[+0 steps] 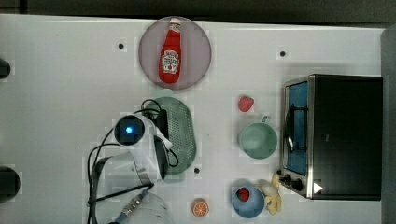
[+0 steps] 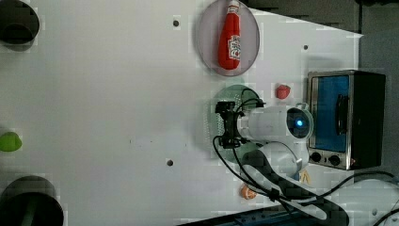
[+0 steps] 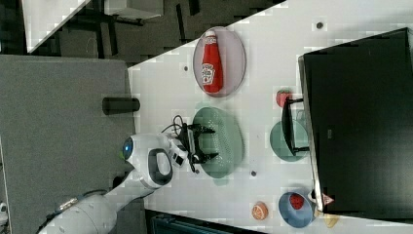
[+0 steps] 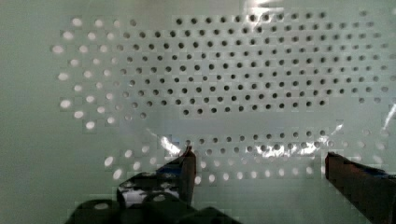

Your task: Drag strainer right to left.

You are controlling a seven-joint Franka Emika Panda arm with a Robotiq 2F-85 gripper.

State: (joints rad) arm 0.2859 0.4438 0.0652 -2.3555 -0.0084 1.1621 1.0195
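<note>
Strainer [image 1: 181, 135] first: you are looking at a pale green oval plastic tub, its floor and lower walls pierced by a tidy grid of small round holes, with a smooth unpierced rim around them. It is clearly larger than the cup and the bowl nearby. In the wrist view the strainer [image 4: 224, 70] shows rows of dark holes across the middle and lighter ones toward one curved end, with bright glints on the glossy plastic.

Going across the top view from its left, you meet the arm's white wrist with a blue light, then the claw [image 1: 163, 140] hanging over the strainer's left edge. Its two fingers stand wide apart with nothing between them; in the wrist view each dark fingertip [image 4: 187, 163] sits above the holed floor.

The strainer lies near the middle of the white table [image 1: 60, 93], just below the round plate [image 1: 201, 51] that carries a ketchup bottle [image 1: 170, 53]. Further right you see a strawberry [image 1: 245, 103], a green cup [image 1: 258, 140] and a toaster oven [image 1: 336, 135]. An orange slice [image 1: 201, 207] and a blue bowl [image 1: 254, 207] sit near the top view's bottom edge.
</note>
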